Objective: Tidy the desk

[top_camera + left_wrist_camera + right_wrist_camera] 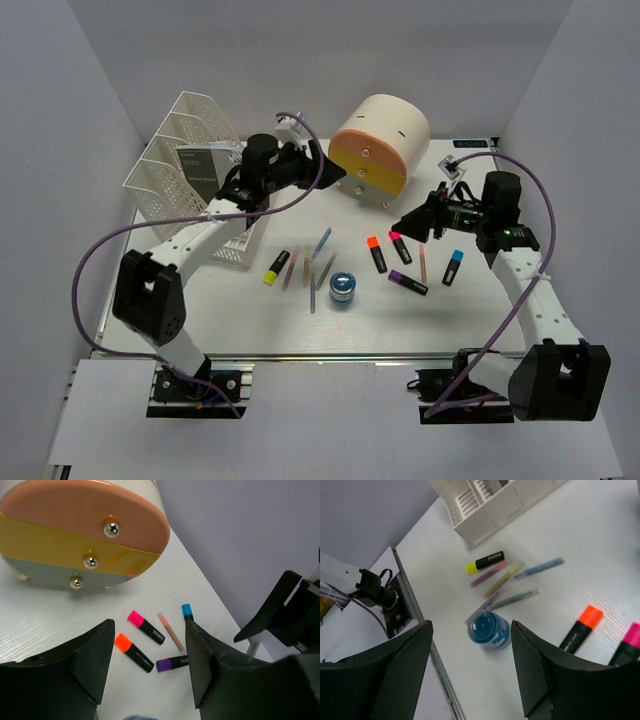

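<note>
Your right claw (402, 226), wide and empty, hangs over the pink highlighter (400, 247) at centre right of the counter (250, 335) spanning mid-frame, its long axis running nearly top to bottom; your left claw (333, 175), equally wide and empty, sits farther off, upper centre

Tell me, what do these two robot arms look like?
Left arm and right arm are white tubes with chunky black joints. A purple cable loops loosely along each. Left gripper and right gripper each have two broad, black, wedge-shaped fingers.
</note>
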Controlling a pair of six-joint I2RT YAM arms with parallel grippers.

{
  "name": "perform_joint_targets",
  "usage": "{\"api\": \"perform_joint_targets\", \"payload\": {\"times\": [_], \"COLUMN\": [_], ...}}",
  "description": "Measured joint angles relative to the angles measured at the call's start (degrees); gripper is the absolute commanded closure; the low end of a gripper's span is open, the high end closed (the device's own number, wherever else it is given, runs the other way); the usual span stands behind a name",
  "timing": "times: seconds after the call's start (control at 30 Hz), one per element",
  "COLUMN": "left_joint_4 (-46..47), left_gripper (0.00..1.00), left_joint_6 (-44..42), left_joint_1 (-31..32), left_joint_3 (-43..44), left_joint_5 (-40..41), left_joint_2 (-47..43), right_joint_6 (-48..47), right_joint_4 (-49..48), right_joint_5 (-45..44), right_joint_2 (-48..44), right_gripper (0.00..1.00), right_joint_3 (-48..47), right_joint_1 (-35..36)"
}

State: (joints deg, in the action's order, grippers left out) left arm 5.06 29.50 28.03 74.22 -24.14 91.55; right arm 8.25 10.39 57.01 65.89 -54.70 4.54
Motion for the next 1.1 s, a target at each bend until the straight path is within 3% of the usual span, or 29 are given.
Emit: {"api": "perform_joint_targets", "payload": {"times": [0.2,0.33,1.1], "left_joint_4": [-2.3,-2.5,4.2], "left_gripper": [0.31,0.31,0.34], "left_joint_6": [3.0,5.1,11.1], "left_joint_1": [2.6,3.9,4.6], "left_joint_3": [8.0,11.1,22.7], "left_joint_5": [5.0,8.7,12.6], "left_joint_2": [9.0,13.2,27.7], "right_joint_6": [3.0,5.5,12.7], "right_joint_4": [-6.5,-10.4,-19.7], "right_joint_5": [5.8,8.8,15.2], "right_joint_2": [-2.4,-2.7,-4.5], "right_gripper": [0.48,0.55,0.57], "right_joint_3": [4.8,5.6,9.6], "right_joint_1": [-8.3,-11.7,-18.6]}}
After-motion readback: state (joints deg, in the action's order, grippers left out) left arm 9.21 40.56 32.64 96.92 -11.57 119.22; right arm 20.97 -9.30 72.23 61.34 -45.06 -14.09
